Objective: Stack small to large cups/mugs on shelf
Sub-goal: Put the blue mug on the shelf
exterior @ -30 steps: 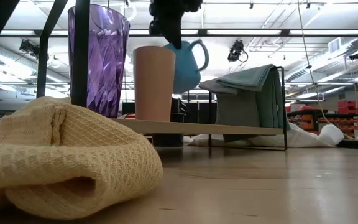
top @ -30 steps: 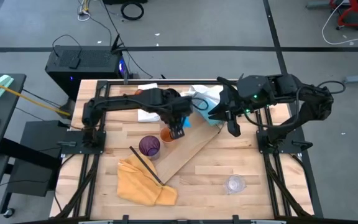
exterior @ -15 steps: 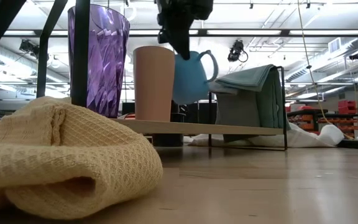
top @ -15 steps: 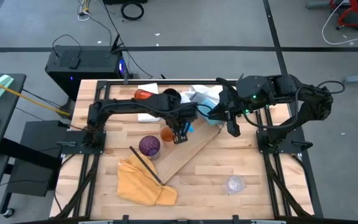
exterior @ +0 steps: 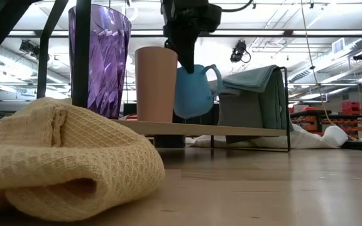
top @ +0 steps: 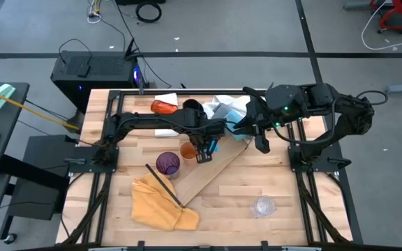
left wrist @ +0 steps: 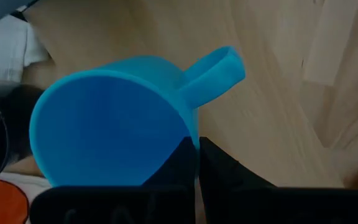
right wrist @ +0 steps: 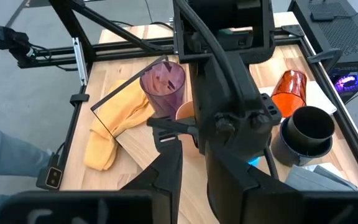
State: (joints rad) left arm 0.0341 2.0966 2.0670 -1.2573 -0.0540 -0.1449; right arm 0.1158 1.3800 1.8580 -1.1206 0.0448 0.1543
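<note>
My left gripper (top: 204, 151) is shut on the bright blue mug (exterior: 193, 94) and holds it over the pale wooden shelf (exterior: 231, 130), right next to the small orange cup (exterior: 156, 81). The translucent purple cup (exterior: 99, 59) stands on the shelf's near end, beside the orange cup. The red-orange tumbler (top: 162, 107) lies on its side at the far edge, with the black mug (top: 192, 108) beside it. My right gripper (top: 263, 145) hovers near the shelf's far end, open by a narrow gap and empty. My left gripper holds the blue mug by its rim (left wrist: 193, 134), close to the handle (left wrist: 219, 67). One finger (left wrist: 169, 165) is inside the mug and one (left wrist: 229, 174) is outside. The fingers come from above, pointing down. The mug hangs slightly tilted, mouth up, its bottom just above the shelf.
A yellow waffle cloth (top: 160, 202) lies at the near left, with a thin dark rod (top: 162, 183) across it. A clear crumpled thing (top: 262, 206) lies at the near right. White and pale-blue cloths (top: 230, 108) lie at the far edge.
My left gripper has gone down and a little toward the table's right and near edges with the blue mug. The mug has come from above the orange cup's rim down beside that cup, close over the shelf.
</note>
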